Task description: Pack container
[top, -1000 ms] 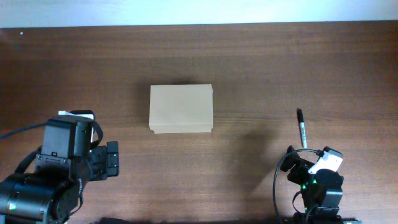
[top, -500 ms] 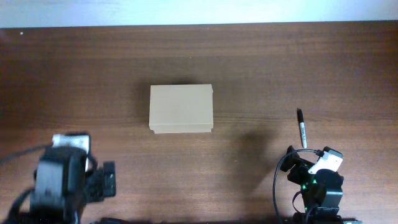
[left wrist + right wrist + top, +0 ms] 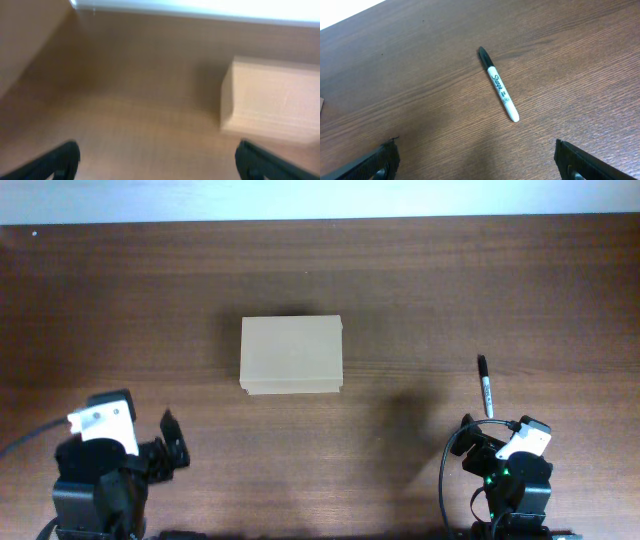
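Note:
The container (image 3: 291, 355), a plain tan cardboard box with its flap lid shut, sits in the middle of the wooden table; it also shows blurred at the right of the left wrist view (image 3: 272, 102). A black-capped white marker (image 3: 485, 387) lies right of it and shows in the right wrist view (image 3: 498, 84). My left gripper (image 3: 157, 162) is open and empty near the front left, well short of the box. My right gripper (image 3: 477, 162) is open and empty at the front right, just short of the marker.
The dark wooden table (image 3: 420, 290) ends at a white wall along the far edge (image 3: 320, 200). The left arm's body (image 3: 100, 470) and the right arm's body (image 3: 510, 475) stand at the front edge.
The left arm has turned, its white wrist camera now showing. The right arm, box and marker have not moved.

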`<state>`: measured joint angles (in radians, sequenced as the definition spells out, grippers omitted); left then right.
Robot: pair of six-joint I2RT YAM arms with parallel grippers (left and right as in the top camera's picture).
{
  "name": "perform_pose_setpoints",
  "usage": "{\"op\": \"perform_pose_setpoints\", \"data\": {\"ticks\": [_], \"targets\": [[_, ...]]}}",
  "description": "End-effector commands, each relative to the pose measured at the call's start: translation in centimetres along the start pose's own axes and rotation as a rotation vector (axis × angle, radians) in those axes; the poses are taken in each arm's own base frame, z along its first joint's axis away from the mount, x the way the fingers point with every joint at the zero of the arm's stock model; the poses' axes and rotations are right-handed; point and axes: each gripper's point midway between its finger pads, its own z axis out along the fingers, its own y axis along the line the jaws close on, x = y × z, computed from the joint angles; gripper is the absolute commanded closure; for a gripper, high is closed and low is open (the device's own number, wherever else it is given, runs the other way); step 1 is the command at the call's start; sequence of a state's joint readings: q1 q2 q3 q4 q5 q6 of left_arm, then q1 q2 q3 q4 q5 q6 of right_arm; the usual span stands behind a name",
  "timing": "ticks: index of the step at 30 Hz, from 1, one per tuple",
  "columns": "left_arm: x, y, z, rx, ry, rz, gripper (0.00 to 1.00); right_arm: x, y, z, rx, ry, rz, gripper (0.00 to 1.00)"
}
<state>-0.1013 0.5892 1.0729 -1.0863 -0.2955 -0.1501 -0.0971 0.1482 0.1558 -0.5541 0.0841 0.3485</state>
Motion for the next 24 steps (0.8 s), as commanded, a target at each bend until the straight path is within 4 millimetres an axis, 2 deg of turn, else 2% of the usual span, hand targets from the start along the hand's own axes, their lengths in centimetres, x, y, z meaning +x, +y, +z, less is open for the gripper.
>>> {"op": "perform_pose_setpoints", "data": {"ticks": [1, 4, 10, 19, 24], "targets": [[-1.6, -0.2, 0.3, 0.011, -0.121, -0.024, 0.0, 0.1, -0.2, 0.1, 0.005, -0.005, 0.013, 0.01], [-3.1, -0.4, 0.8, 0.022, -0.242, -0.064, 0.0, 0.1, -0.2, 0.1, 0.005, -0.005, 0.013, 0.01], [-2.5, -0.3, 3.5, 0.016, -0.417, -0.129, 0.0, 0.1, -0.2, 0.1, 0.004, -0.005, 0.013, 0.01], [0.7, 0.1, 6.0, 0.018, -0.64, -0.199, 0.0, 0.1, -0.2, 0.1, 0.005, -0.005, 0.013, 0.01], [3.3, -0.1, 7.8, 0.018, -0.642, -0.199, 0.0, 0.1, -0.2, 0.1, 0.005, -0.005, 0.013, 0.01]]}}
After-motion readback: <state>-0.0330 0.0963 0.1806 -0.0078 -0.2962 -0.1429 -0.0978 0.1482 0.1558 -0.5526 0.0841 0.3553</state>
